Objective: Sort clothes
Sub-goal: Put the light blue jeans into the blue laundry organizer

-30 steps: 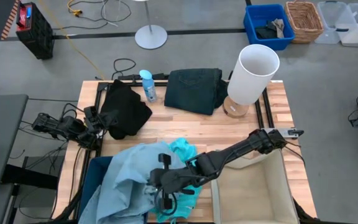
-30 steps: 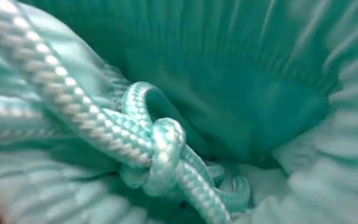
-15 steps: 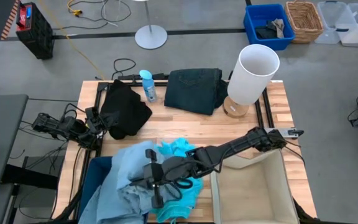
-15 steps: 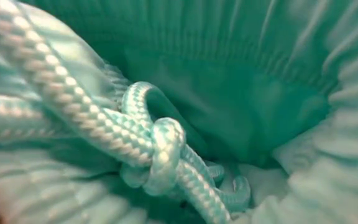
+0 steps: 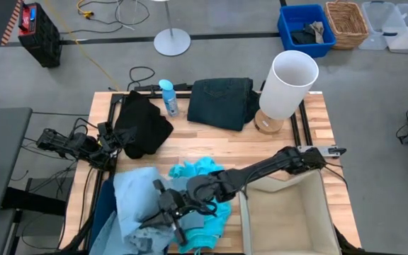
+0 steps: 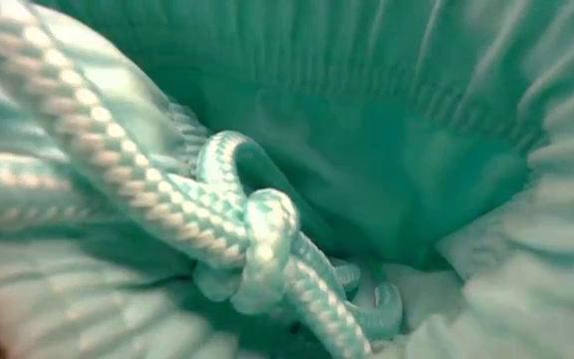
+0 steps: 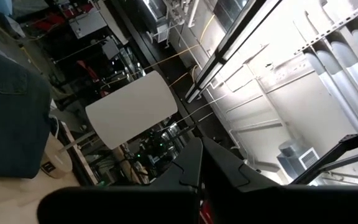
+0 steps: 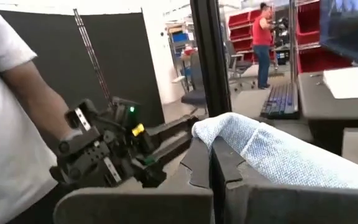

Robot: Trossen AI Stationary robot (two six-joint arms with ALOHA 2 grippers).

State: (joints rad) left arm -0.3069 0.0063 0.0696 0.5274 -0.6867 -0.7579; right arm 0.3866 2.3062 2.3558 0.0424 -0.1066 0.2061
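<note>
- Pale blue garment (image 5: 134, 202): your right gripper (image 5: 163, 221) has its fingers clamped on a fold of it (image 8: 278, 152), high above the table's near left.
- Turquoise garment (image 5: 202, 177) lies just beside that gripper, under the right arm.
- Black garment (image 5: 144, 124) and denim garment (image 5: 221, 101) sit well beyond it, at the far edge.
- Your left gripper (image 5: 112, 136) waits beside the black garment, fingers pressed together (image 7: 194, 171).

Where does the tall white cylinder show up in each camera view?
High view: white cylinder in the picture's upper right, beside the dark denim garment.
Left wrist view: centre, dark denim garment beside it, the shared landmark.
Low view: not in it; turquoise garment fills it.
Right wrist view: not in it.
</note>
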